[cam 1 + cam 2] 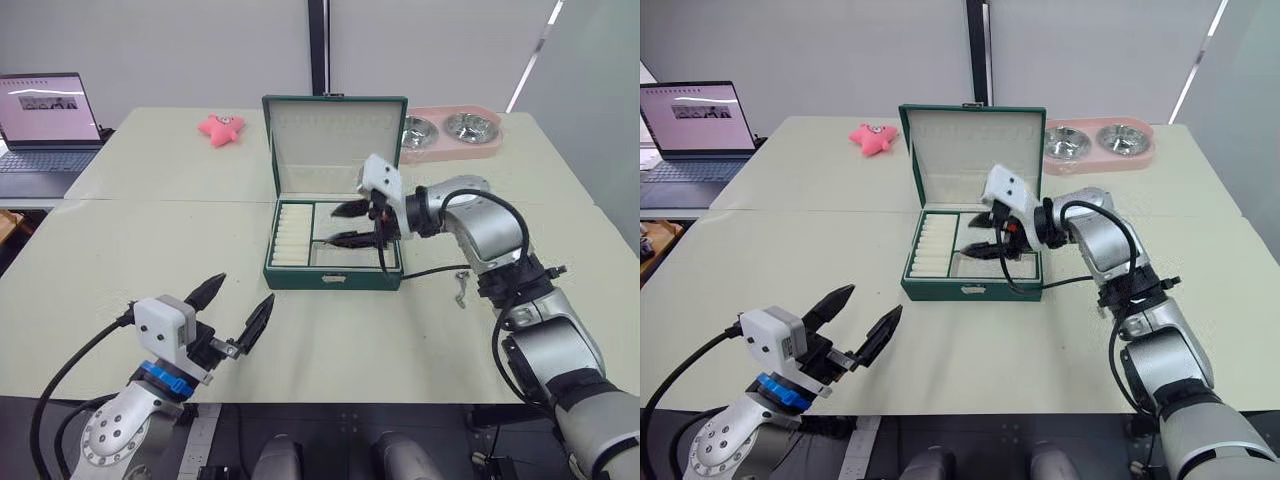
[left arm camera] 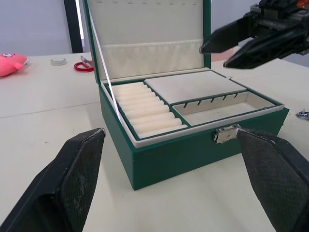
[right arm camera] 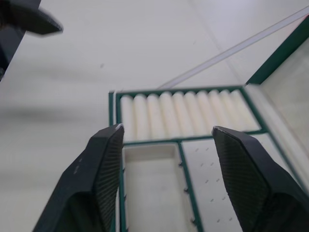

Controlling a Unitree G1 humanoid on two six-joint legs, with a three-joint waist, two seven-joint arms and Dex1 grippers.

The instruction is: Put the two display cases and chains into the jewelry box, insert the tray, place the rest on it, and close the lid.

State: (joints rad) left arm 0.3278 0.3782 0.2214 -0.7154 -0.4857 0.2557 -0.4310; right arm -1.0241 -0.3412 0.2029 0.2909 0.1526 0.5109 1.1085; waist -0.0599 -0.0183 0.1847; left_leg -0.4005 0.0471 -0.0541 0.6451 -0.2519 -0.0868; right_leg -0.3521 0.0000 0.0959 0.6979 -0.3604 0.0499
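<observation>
1. While the left hand (image 1: pixel 232 305) hangs over the near left edge of the desk (image 1: pixel 120 250), its two black fingers are spread wide and hold nothing; the jewelry box (image 1: pixel 334 277) lies beyond it, farther and to the right.
2. At the middle of the desk the jewelry box stands with its lid (image 1: pixel 334 140) upright at the far side, and the tray (image 2: pixel 159 104) is already seated inside, its ring rolls on the left and its flat compartments on the right.
3. Over the right half of that tray hovers the right hand (image 1: pixel 350 224), fingers parted and empty, pointing leftward across the box.
4. Just right of the box, touching the desk and apart from the box wall, lies a chain (image 1: pixel 461 288), its long axis running near to far.
5. That chain sits beside the right forearm, behind the right hand, so I judge the right arm the nearer one; it would have to pull back rightward and nearer to reach it.
6. Whether other loose pieces remain I cannot tell.
</observation>
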